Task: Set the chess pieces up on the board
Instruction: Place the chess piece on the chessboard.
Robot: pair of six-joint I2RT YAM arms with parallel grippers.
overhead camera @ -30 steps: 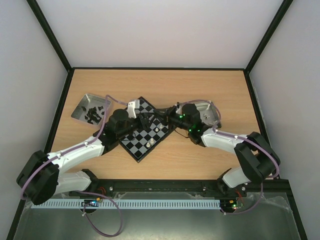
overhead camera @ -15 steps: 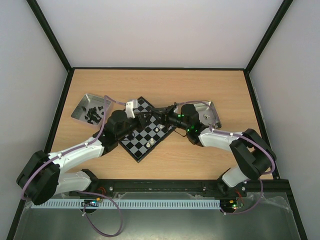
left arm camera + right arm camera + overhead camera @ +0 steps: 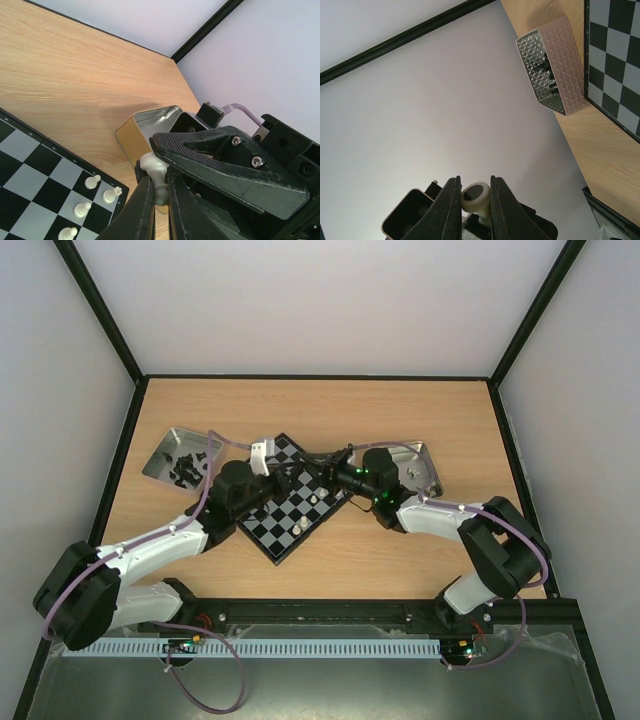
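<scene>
Left gripper (image 3: 159, 186) just clamped onto white piece (image 3: 153, 165), mid-frame in top view, above board's (image 3: 285, 532) upper-right edge. Right gripper (image 3: 474, 184) still pinches it. Handover underway; placement pending.

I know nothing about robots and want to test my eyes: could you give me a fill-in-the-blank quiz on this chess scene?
The left tool is shut on a ___ chess piece. In the left wrist view, ___ small white pieces stand on the board. The metal tray beside the left arm holds ___ pieces.
Missing: white; four; black.
</scene>
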